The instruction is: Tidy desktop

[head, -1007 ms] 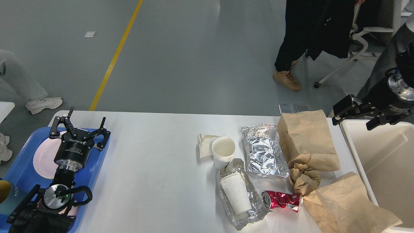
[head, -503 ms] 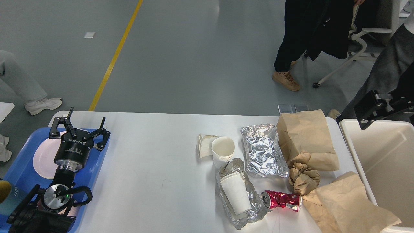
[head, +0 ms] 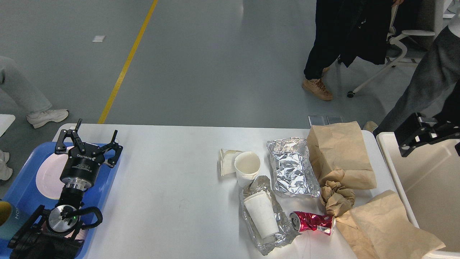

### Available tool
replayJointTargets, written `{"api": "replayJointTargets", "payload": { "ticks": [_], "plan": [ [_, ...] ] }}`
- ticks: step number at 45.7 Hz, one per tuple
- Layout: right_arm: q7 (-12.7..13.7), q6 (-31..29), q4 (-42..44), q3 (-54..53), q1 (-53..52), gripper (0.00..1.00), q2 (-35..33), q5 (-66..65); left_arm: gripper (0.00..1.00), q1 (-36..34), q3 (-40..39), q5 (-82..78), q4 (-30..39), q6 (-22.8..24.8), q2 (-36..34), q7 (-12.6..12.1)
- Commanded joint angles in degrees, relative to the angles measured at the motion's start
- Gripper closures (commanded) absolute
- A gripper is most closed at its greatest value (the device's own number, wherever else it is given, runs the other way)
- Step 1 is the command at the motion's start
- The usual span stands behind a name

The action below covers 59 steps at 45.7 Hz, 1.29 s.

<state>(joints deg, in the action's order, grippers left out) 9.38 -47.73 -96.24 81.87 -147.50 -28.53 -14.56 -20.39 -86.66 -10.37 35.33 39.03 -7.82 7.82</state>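
— What are you standing over?

— A grey floor with a yellow line running away from me, and people's legs at the far side. An office chair stands back there too. Right below me is the desktop, which fills the middle of my view from the blue tray on my left to the cream bin on my right.

— How does the top look?

— White, smooth, rounded at the far corners, bare on its left half and littered on its right.

— Count the litter.

— Two white paper cups: one upright, one lying on crumpled foil. Two pieces of foil, counting the larger sheet. One crushed red can. Two brown paper bags, with a crumpled brown wad between them. One folded white wrapper touches the upright cup.

— And your grippers?

— My left gripper hovers over the tray and its white plate, fingers spread wide, holding nothing. My right gripper is above the bin's far edge; whether it is parted I cannot tell.
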Motion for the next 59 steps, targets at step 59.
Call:
{"api": "replayJointTargets", "payload": {
  "ticks": [59],
  "plan": [
    [0.5, 43.2, 15.8, -17.9, 68.8, 0.08, 4.2, -30.2, 0.04, 0.0, 0.0, 0.0, 0.0, 0.2, 0.0, 0.0]
  ]
}}
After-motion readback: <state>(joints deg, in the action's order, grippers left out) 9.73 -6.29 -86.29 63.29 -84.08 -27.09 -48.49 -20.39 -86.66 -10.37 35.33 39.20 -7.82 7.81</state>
